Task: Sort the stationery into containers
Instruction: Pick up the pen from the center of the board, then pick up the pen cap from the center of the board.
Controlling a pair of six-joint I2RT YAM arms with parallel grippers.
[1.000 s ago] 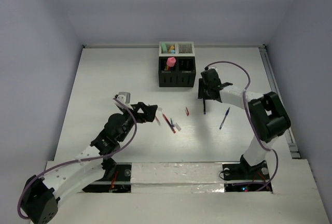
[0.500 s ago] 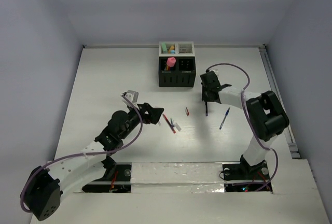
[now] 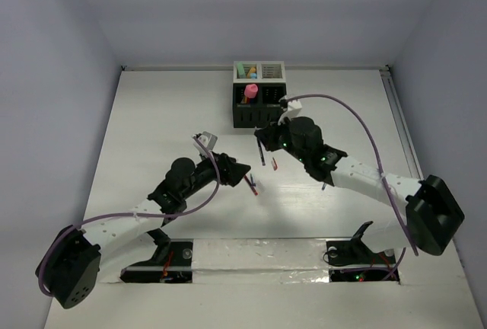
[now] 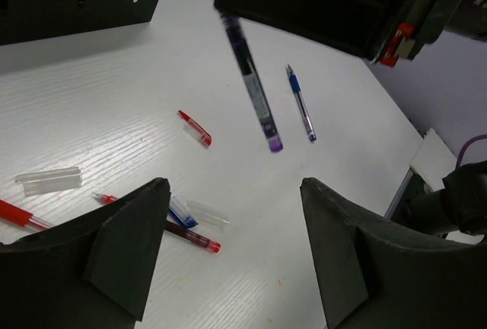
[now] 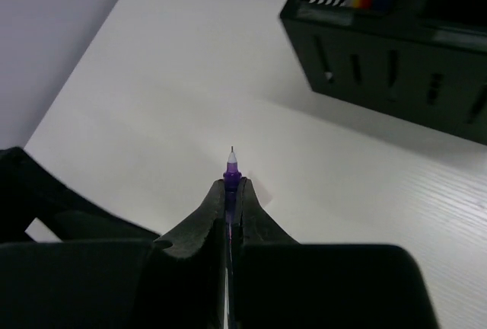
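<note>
My right gripper [image 5: 230,186], clamped on the steeply tilted purple pen [image 4: 255,89], sits just short of the black box [image 3: 259,116]; my left gripper [image 4: 230,192] gapes empty.

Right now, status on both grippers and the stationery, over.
Right gripper shut on thin purple pen, held aloft near black slotted organizer box. Left gripper open, empty, above scattered red pens. Nothing seen between pen and box.
</note>
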